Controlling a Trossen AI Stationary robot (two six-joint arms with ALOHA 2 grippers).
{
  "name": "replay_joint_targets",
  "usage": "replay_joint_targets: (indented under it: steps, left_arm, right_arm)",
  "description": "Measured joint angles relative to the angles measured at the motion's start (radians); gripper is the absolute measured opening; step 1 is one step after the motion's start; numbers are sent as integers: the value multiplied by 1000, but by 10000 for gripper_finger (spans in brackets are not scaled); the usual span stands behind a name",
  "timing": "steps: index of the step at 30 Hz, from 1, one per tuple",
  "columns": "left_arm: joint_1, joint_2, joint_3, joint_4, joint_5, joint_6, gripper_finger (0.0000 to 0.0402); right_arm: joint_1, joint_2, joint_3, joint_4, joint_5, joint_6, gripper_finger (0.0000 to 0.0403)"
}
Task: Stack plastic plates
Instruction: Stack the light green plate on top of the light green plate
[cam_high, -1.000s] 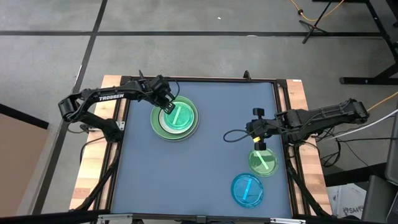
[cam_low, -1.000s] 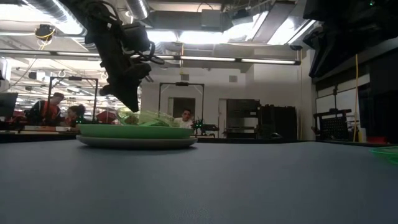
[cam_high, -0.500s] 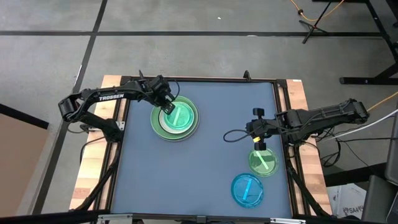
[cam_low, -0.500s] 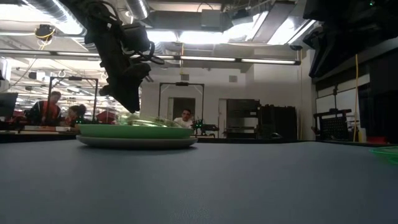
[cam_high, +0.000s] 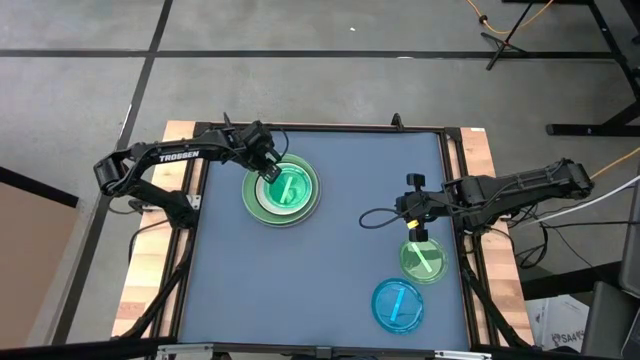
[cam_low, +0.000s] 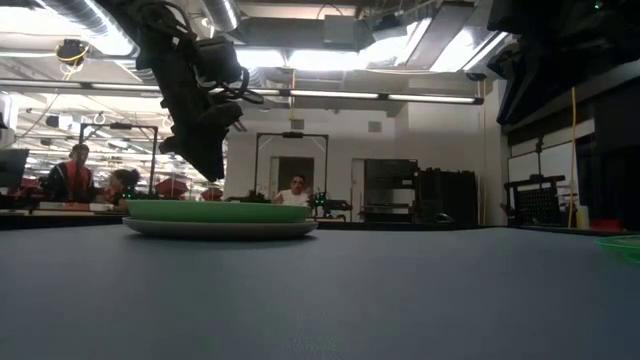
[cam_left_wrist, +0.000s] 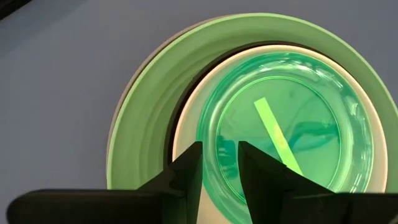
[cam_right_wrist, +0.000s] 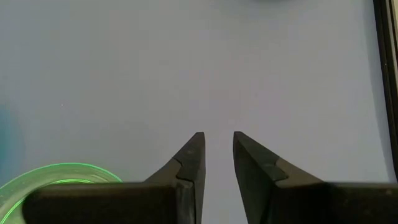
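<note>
Your left gripper has its 2 fingers parted by a narrow gap and holds nothing; it hangs just above the near rim of the small translucent green plate, which lies flat on top of the stack at the table's far left. Under that plate you can see a white rim, a thin dark band and the large light green plate; in the low view a grey plate sits at the bottom.

Your risk here is the lift-off. The fingertips are clear above the plate's edge, but a sideways pull that dips, rather than a straight rise, could catch the rim and drag the light plate off centre or tip it.

Your right gripper also stands slightly apart and empty, over bare table just beside the second translucent green plate, with a translucent blue plate nearer the front edge. A flat, thin rim gives little to pinch; a shallow approach may push it along the table instead of gripping it.
</note>
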Motion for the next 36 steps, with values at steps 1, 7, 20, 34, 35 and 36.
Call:
replay_joint_targets:
  steps: [1,7,20,34,35,36]
  left_arm:
    - [0,0,0,0,0,0,95]
    - [0,0,0,0,0,-3,96]
    - [0,0,0,0,0,-5,95]
    - [0,0,0,1,-1,-5,95]
    - [0,0,0,0,-1,-5,95]
    - [0,0,0,1,-1,-5,95]
  right_arm:
    - [0,0,0,0,0,0,73]
    - [0,0,0,-5,-12,3,73]
    - [0,0,0,-19,-185,87,73]
    - [0,0,0,-108,-333,237,73]
    - [0,0,0,-107,-333,240,73]
    - [0,0,0,-107,-333,240,73]
